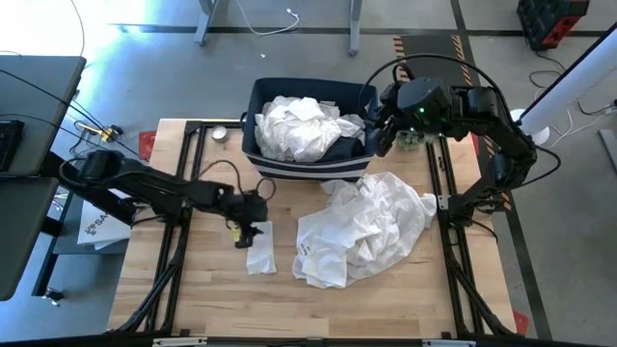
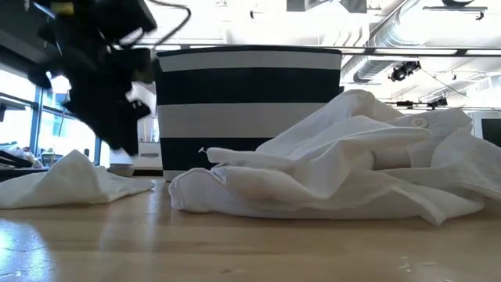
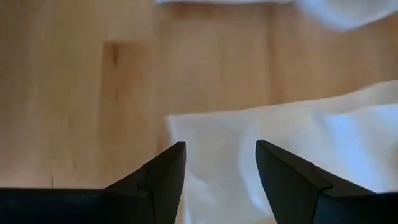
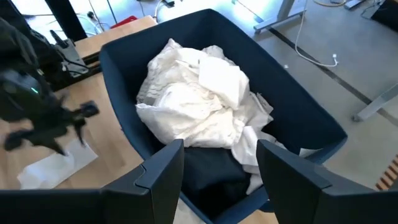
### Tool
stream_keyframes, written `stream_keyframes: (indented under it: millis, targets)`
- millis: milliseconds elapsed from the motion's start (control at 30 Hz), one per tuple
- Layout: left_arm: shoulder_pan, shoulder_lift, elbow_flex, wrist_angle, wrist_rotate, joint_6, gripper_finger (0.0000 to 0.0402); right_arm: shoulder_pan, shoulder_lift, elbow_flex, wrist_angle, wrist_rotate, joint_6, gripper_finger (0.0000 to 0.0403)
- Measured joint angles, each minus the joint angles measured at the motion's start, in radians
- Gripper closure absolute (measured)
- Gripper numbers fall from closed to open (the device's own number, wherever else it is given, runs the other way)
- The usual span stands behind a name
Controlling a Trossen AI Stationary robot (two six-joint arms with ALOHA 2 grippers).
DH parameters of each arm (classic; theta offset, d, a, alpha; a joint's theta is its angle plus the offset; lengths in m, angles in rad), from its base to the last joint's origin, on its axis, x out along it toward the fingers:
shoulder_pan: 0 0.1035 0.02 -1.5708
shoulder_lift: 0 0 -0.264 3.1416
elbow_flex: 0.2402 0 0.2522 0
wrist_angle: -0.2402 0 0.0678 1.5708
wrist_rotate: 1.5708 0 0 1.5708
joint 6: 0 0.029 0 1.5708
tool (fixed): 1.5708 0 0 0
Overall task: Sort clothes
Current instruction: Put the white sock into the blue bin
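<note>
A small white cloth (image 1: pixel 260 248) lies on the table at left centre; it also shows in the low view (image 2: pixel 70 182). My left gripper (image 1: pixel 247 229) hangs open just above it, fingers pointing down over its edge (image 3: pixel 217 143). A large white garment (image 1: pixel 362 226) lies crumpled on the table right of centre. The navy striped bin (image 1: pixel 265 164) at the far side holds white clothes (image 1: pixel 304 125) on top of a dark garment (image 4: pixel 208 174). My right gripper (image 4: pixel 219 165) is open and empty above the bin's right side.
A small round metal thing (image 1: pixel 220 134) lies on the table left of the bin. Black frame rails (image 1: pixel 178 251) run along the table's left and right sides. Bare wood shows at the near edge (image 1: pixel 289 313).
</note>
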Motion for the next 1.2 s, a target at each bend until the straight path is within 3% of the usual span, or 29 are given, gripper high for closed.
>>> stream_keyframes:
  millis: [233,333,400,500,800,1000,1200]
  targets:
    - [-0.007,0.216,-0.003,0.064,0.023,-0.047,0.0225,0.000,0.000,0.000,0.000,-0.001,0.033,0.0204]
    - [-0.010,0.256,0.011,0.061,0.037,-0.104,0.0262,0.000,0.000,0.000,0.007,-0.001,0.037,0.0204]
    - [-0.008,0.259,0.023,0.036,0.047,-0.158,0.0309,0.000,0.000,0.000,0.015,0.000,0.052,0.0204]
    - [0.017,0.229,0.052,-0.030,0.099,-0.188,0.0383,0.000,0.000,0.000,0.036,0.000,0.055,0.0204]
    - [0.092,-0.007,0.312,-0.337,0.068,-0.093,0.0396,0.000,0.012,0.000,0.205,-0.019,-0.078,0.0204]
    - [0.142,-0.158,0.524,-0.348,-0.019,-0.087,0.0397,0.000,0.077,0.000,0.394,-0.202,-0.254,0.0204]
    - [0.157,-0.224,0.715,-0.252,-0.149,-0.111,0.0399,-0.008,0.173,0.000,0.515,-0.394,-0.299,0.0204]
